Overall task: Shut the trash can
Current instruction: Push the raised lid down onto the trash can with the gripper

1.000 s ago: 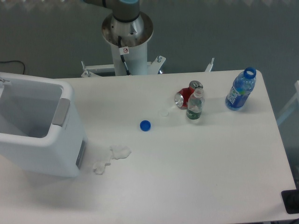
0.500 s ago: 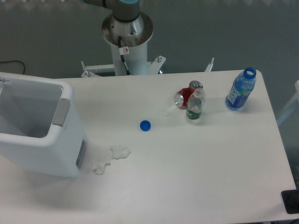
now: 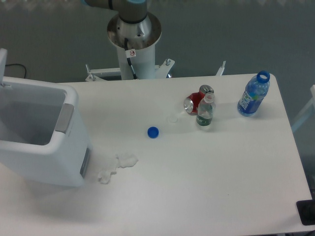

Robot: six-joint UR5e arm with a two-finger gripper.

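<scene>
At the far left of the tabletop (image 3: 211, 172) the trash can (image 3: 42, 142) is sitting with its mouth gaping open, the grey latch panel (image 3: 64, 118) facing up along its right rim, and a sliver of what I am taking to be the lid (image 3: 2, 63) is showing at the left edge of the view, standing up rather than lying flat. So the job is looking barely begun, if begun at all — the lid is not down, and everything from swinging it over to pressing it shut is remaining to be done. Just to the right of the bin's foot some crumpled white scraps (image 3: 118, 164) are lying on the surface, and further along a blue bottle cap (image 3: 153, 132) is resting by itself. Past that a red can (image 3: 194, 102) is lying on its side, touching or nearly touching a small clear bottle (image 3: 205, 112), and well to the right a blue bottle (image 3: 253, 94) is standing capped near the edge. Behind the table the arm's base (image 3: 134, 34) is rising out of view — the pincer itself is not appearing anywhere, so I cannot tell whether it is open or gripping anything.
</scene>
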